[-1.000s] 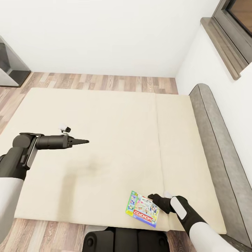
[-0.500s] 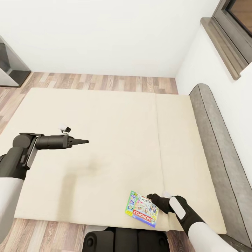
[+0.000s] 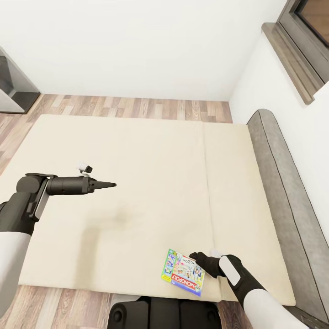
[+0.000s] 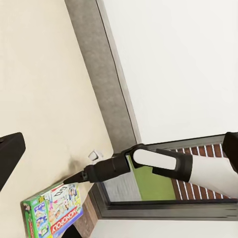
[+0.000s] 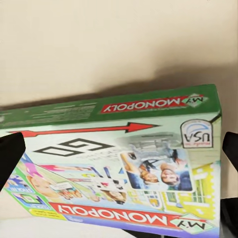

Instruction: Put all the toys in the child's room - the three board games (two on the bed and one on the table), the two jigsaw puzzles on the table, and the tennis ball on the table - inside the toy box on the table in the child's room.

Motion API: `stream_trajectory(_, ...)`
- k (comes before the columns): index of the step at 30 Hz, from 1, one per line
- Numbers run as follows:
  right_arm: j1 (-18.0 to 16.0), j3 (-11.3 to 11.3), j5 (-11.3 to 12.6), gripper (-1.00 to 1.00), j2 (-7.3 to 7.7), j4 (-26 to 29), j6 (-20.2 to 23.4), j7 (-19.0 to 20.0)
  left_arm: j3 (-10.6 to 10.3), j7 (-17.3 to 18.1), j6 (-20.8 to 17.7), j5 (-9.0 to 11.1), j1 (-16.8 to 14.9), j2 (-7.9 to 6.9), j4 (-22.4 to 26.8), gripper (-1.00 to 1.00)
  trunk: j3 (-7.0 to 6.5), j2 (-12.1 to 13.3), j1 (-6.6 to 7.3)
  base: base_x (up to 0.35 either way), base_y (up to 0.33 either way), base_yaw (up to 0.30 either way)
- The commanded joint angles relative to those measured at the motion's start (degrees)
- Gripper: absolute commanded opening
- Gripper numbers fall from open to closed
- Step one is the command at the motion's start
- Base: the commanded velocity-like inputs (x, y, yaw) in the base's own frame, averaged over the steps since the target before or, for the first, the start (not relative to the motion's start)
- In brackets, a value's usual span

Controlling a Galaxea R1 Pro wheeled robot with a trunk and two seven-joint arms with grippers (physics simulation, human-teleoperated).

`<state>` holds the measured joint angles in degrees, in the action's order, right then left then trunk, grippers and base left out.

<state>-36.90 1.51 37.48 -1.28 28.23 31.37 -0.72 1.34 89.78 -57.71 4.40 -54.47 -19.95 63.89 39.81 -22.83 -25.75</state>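
One board game (image 3: 182,274), a flat green and blue Monopoly box with a red band, lies on the bed (image 3: 137,173) close to its near edge. My right gripper (image 3: 194,256) is at the box's right-hand edge, low over the mattress. In the right wrist view the box (image 5: 124,163) spans the gap between the two black fingertips (image 5: 10,151), which stand wide apart, so the gripper is open. My left gripper (image 3: 112,184) hovers over the bare left half of the mattress, open and holding nothing. From the left wrist I also see the box (image 4: 52,210) beyond the right arm (image 4: 158,163).
A low grey headboard (image 3: 283,192) runs along the bed's right side under a grey-framed window (image 3: 306,36). Wood-plank floor (image 3: 128,107) lies beyond the bed. A dark piece of furniture (image 3: 13,87) stands far left. My base (image 3: 160,315) is against the near edge.
My right gripper has crept a little to the left, and the board game has slid slightly left with it. The left arm has not moved.
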Motion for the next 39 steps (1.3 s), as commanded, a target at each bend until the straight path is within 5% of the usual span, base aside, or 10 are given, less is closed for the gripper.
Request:
stream_trajectory(1, -0.01, 0.16, 0.14, 1.00, -0.03, 0.07, 0.27, -0.07, -0.03, 0.22, -0.62, -0.01, -0.02, -0.03, 0.00, 1.00, 0.07, -0.09, -0.03, 0.000, 0.000, 0.000)
stream_trajectory(23, -0.10, -0.04, 0.05, 1.00, -2.26, 0.07, 0.27, -0.07, -0.03, 0.22, -0.63, -0.01, -0.02, -0.01, 0.00, 1.00, 0.07, -0.09, -0.03, 0.000, 0.000, 0.000)
stream_trajectory(39, -0.79, -3.64, 0.05, 1.00, -3.25, 0.07, 0.19, -0.07, -0.05, 0.22, -0.63, -0.01, -0.02, 0.00, 0.00, 1.00, 0.07, -0.09, -0.03, 0.000, 0.000, 0.000)
